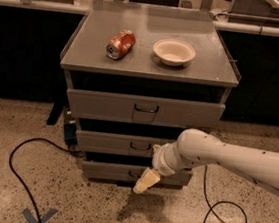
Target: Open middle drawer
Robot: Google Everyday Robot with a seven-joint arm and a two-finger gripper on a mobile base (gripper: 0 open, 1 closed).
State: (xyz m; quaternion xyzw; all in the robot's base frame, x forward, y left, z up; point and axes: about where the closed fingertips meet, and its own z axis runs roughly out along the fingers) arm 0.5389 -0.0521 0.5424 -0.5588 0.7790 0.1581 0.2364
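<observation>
The grey cabinet has three stacked drawers. The middle drawer [110, 143] has a flat grey front with a small dark loop handle [140, 146]. It sits slightly forward of the cabinet body. My gripper [146, 181] hangs from the white arm [224, 161] that comes in from the right. Its pale tip is in front of the bottom drawer [105, 170], just below and right of the middle drawer's handle. It holds nothing that I can see.
The top drawer [145, 108] is the widest. On the cabinet top [86, 52] lie a crushed red can [121, 44] and a white bowl [174, 52]. Black cables run on the speckled floor at the left [17, 170] and the right [218, 213]. Blue tape [39, 218] marks the floor.
</observation>
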